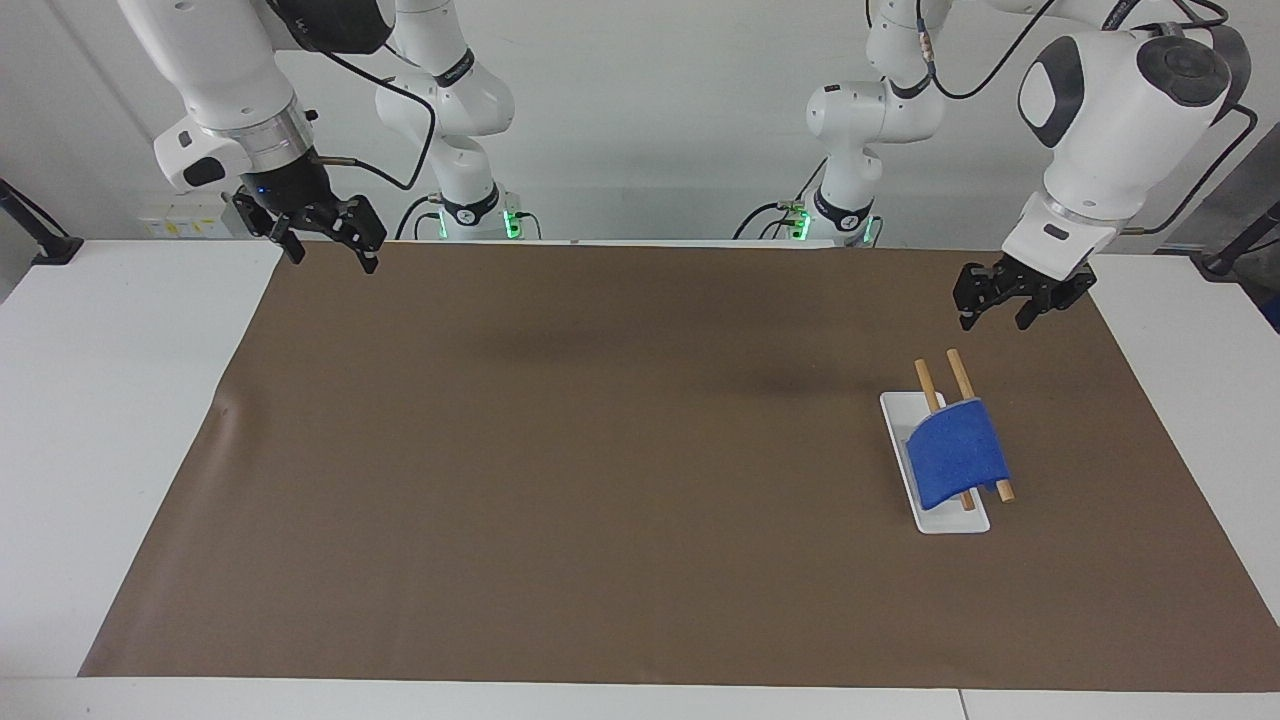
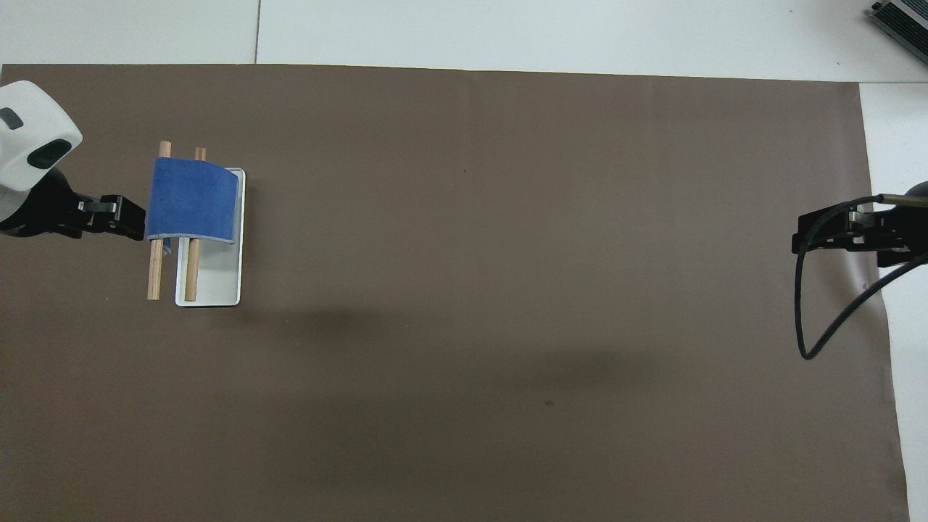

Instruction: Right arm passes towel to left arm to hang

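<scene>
My left hand (image 1: 993, 320) hangs over the brown mat (image 1: 600, 450) with its two fingers spread apart and nothing between them. Just below it and a little ahead stands the rack (image 1: 935, 520), a white base carrying two wooden rods (image 1: 925, 380). From straight above, my fingertips seem to meet the cloth's edge, but the view from across the surface (image 1: 120, 400) shows clear air between hand and rack.

The towel (image 1: 958, 450) lies draped across both rods, arched over them, with one edge drooping toward the base and the other just past the outer rod. This hand is opening and moving in toward the towel.

The cloth looks light, soft and fuzzy. It should fold and sag wherever it is unsupported, and it will not slip much on bare wood. If it needs straightening, I would pinch a thin edge or corner beside the outer rod, where the fabric hangs free. The crown would be a poor choice, since the rods sit directly underneath.

Well away, toward the other end of the surface, my right hand (image 1: 333, 260) waits over the mat's corner, fingers wide and holding nothing.
</scene>
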`<state>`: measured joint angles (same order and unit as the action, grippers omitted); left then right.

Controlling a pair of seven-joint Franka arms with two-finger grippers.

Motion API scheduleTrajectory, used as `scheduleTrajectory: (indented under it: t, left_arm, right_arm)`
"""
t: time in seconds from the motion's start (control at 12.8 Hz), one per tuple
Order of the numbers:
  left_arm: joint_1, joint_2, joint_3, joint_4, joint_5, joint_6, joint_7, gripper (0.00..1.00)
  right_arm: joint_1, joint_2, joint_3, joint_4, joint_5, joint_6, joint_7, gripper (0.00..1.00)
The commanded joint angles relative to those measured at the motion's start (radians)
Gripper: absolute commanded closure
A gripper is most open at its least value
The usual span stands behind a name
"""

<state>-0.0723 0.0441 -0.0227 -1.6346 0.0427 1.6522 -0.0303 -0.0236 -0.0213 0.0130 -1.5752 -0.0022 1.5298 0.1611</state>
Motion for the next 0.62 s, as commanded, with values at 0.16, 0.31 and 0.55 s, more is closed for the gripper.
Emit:
scheduleTrajectory:
  t: [0.16, 0.31, 0.55]
  left_arm:
    - [-0.01, -0.039, 0.001, -0.039, -0.014, -0.002, -0.031, 0.0]
    - [-0.02, -0.043, 0.001, -0.037, -0.014, 0.014, -0.022, 0.0]
    - [-0.009, -0.043, 0.003, -0.031, -0.014, 0.018, -0.02, 0.0]
  right_arm:
    - [-0.01, -0.008, -0.001, -0.009, 0.022, -0.007, -0.025, 0.0]
    - [-0.01, -0.009, -0.001, -0.009, 0.022, -0.007, -0.025, 0.0]
    - [-0.01, -0.009, -0.001, -0.009, 0.022, -0.007, -0.025, 0.0]
